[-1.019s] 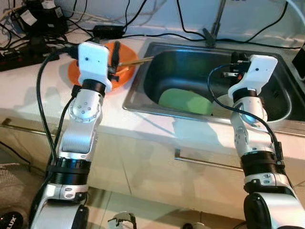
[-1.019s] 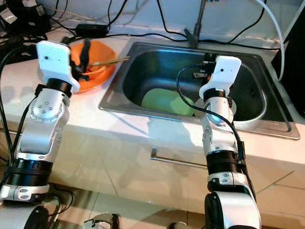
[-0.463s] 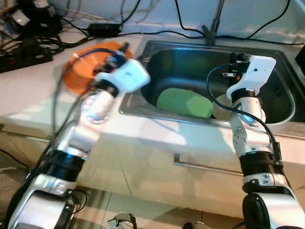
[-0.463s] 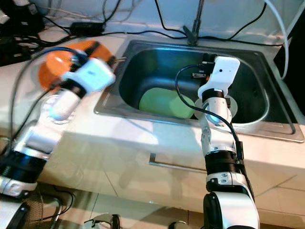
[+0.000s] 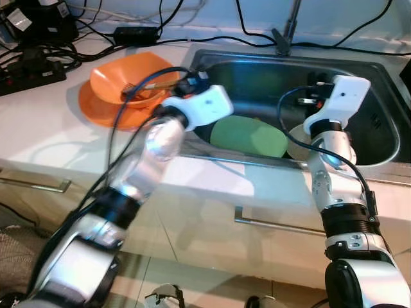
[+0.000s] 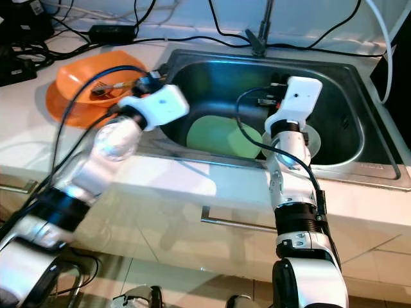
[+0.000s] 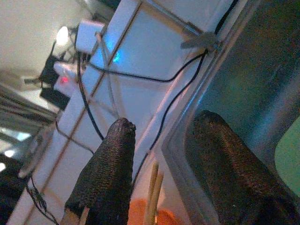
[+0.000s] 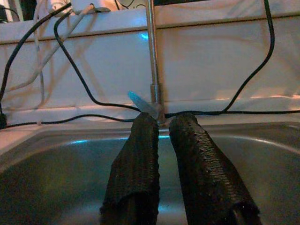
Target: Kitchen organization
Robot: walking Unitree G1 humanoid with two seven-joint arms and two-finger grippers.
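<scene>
Orange bowl (image 5: 131, 82): on an orange plate (image 5: 96, 106) near the countertop's back edge, just left of the sink; holds chopsticks (image 5: 151, 86) and a fork.
Steel sink (image 5: 376, 90): holds a green plate (image 5: 247, 136) on its floor, with a white dish (image 5: 297, 142) beside it.
Left gripper (image 7: 161, 140): fingers spread apart, holding nothing, at the sink's left rim.
Right gripper (image 8: 161, 140): fingers nearly together, holding nothing, above the basin.
Countertop (image 5: 45, 125): white; black cables (image 5: 38, 54) along its back edge.
</scene>
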